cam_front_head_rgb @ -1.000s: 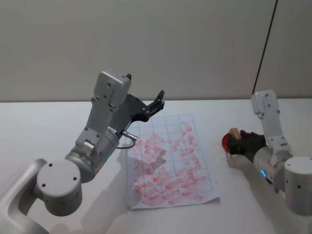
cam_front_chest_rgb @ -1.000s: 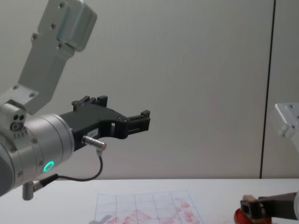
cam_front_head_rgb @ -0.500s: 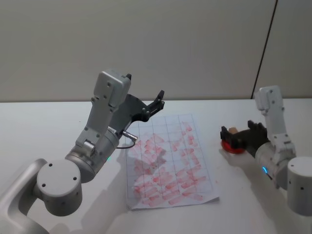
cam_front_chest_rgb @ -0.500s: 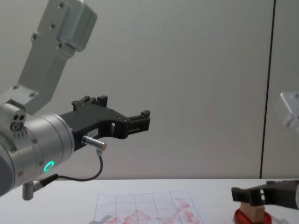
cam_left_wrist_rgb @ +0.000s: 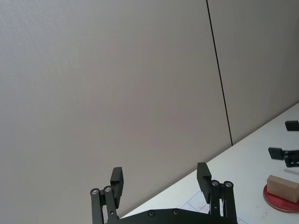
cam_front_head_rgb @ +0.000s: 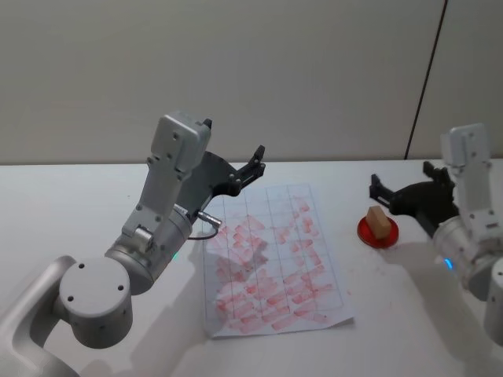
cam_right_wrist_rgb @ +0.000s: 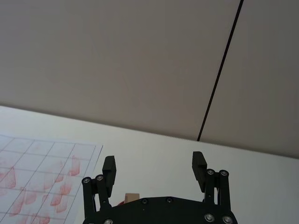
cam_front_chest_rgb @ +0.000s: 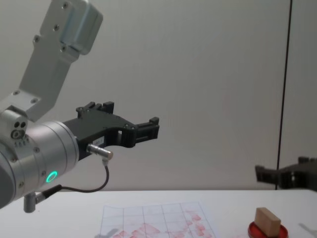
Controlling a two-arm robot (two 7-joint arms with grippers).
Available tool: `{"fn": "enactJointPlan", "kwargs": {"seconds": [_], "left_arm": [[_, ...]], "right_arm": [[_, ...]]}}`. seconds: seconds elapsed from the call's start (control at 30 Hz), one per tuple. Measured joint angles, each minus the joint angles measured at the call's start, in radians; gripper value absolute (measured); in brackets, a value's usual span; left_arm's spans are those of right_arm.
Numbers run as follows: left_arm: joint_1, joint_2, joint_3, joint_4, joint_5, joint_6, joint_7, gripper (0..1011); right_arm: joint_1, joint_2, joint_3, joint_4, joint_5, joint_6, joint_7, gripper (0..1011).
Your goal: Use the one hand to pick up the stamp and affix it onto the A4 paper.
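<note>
The stamp (cam_front_head_rgb: 379, 221), a small tan wooden block, stands free on the round red ink pad (cam_front_head_rgb: 377, 235) to the right of the A4 paper (cam_front_head_rgb: 271, 259). It also shows in the chest view as the stamp (cam_front_chest_rgb: 267, 221) on the pad (cam_front_chest_rgb: 267, 231), and as the stamp (cam_left_wrist_rgb: 282, 187) in the left wrist view. My right gripper (cam_front_head_rgb: 402, 178), on the arm with the blue ring, hangs open above and just beyond the stamp, apart from it. The right wrist view shows the open right gripper (cam_right_wrist_rgb: 154, 163), with the stamp (cam_right_wrist_rgb: 132, 198) peeking out below it. The gridded sheet carries several red marks.
My left gripper (cam_front_head_rgb: 233, 141), on the arm with the green ring, is parked open in the air over the paper's far left corner; it is the left gripper (cam_front_chest_rgb: 126, 114) in the chest view. A pale wall rises behind the white table (cam_front_head_rgb: 71, 204).
My right gripper was shut on the stamp at the ink pad, then opened around it. It has since risen and drawn back to the right, leaving the stamp on the pad. The left arm stayed still.
</note>
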Motion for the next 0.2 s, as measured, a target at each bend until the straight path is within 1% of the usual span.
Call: {"fn": "enactJointPlan", "kwargs": {"seconds": [0.1, 0.17, 0.2], "left_arm": [[0.000, 0.000, 0.000, 0.000, 0.000, 0.000, 0.000, 1001], [0.000, 0.000, 0.000, 0.000, 0.000, 0.000, 0.000, 1001], [0.000, 0.000, 0.000, 0.000, 0.000, 0.000, 0.000, 1001]], "right_arm": [[-0.007, 0.007, 0.005, -0.010, -0.002, -0.029, 0.002, 1001], [-0.016, 0.019, 0.014, -0.024, -0.004, -0.072, 0.005, 1001], [-0.018, 0.023, 0.017, -0.028, -0.005, -0.082, 0.005, 1001]]}}
